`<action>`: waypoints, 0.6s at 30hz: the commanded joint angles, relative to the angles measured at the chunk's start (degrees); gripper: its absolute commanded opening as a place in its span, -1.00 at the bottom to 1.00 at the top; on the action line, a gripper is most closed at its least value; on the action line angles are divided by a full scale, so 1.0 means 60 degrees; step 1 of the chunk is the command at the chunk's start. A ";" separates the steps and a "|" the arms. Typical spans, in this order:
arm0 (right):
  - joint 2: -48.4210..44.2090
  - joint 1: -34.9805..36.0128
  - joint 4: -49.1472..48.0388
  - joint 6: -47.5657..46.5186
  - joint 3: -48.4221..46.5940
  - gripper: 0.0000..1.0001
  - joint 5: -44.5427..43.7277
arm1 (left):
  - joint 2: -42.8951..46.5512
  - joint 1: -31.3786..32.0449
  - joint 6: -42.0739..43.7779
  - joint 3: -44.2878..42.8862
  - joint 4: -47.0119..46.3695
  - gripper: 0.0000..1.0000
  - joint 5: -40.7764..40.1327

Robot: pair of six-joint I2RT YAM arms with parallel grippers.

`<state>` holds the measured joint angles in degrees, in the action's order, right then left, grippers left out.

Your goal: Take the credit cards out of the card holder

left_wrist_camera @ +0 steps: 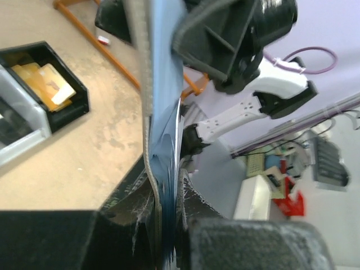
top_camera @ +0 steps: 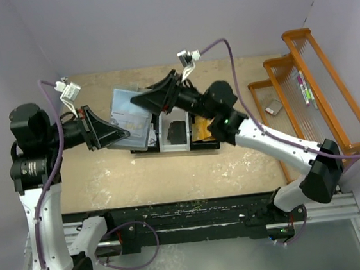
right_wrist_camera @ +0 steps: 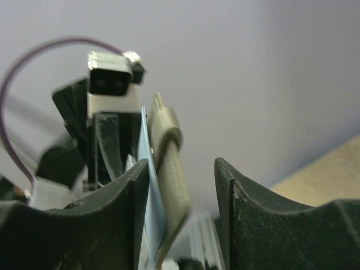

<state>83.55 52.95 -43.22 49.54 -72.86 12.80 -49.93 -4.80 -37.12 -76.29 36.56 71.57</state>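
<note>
Grey holder (top_camera: 125, 112) clamped in left end effector (top_camera: 124, 136); right end effector (top_camera: 137, 99) apart, straddling it. Risk: one-sided grip slips, holder drops.

Lavender walls (top_camera: 155, 21), tan tabletop (top_camera: 171, 174), orange rack (top_camera: 317, 88) at right

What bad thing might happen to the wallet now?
The left hand pinches only the wallet at its edge while the right hand stands open around it, so the wallet might slip or twist. It hangs near the left end of the tray, so anything sliding out might miss the tray.
</note>
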 commanded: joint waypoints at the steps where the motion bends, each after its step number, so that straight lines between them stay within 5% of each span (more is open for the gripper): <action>1: 0.0316 -0.1068 0.3335 -0.1023 -0.1740 0.02 0.4264 | -0.1068 0.0001 0.5661 -0.2126 0.4965 -1.00 -0.0333; 6: 0.0791 -0.1105 0.6200 -0.2924 -0.3124 0.00 0.4904 | -0.1695 0.0009 0.8633 -0.3072 0.7478 -1.00 -0.0964; 12: 0.1115 -0.1105 0.7152 -0.3831 -0.3963 -0.03 0.6014 | -0.1900 0.0023 0.9029 -0.3453 0.7602 -0.99 -0.1669; 15: 0.1105 -0.1105 0.7141 -0.3948 -0.3984 -0.25 0.6268 | -0.2129 0.0034 0.9446 -0.3721 0.7901 -0.97 -0.1762; 18: 0.1106 -0.1105 0.7017 -0.3885 -0.3981 -0.71 0.6311 | -0.2268 0.0023 0.9896 -0.3839 0.8143 -0.84 -0.1834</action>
<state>91.24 46.33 -1.19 28.36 -94.04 46.70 -62.43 -4.80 15.29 -96.64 82.56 60.80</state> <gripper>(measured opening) 0.267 0.137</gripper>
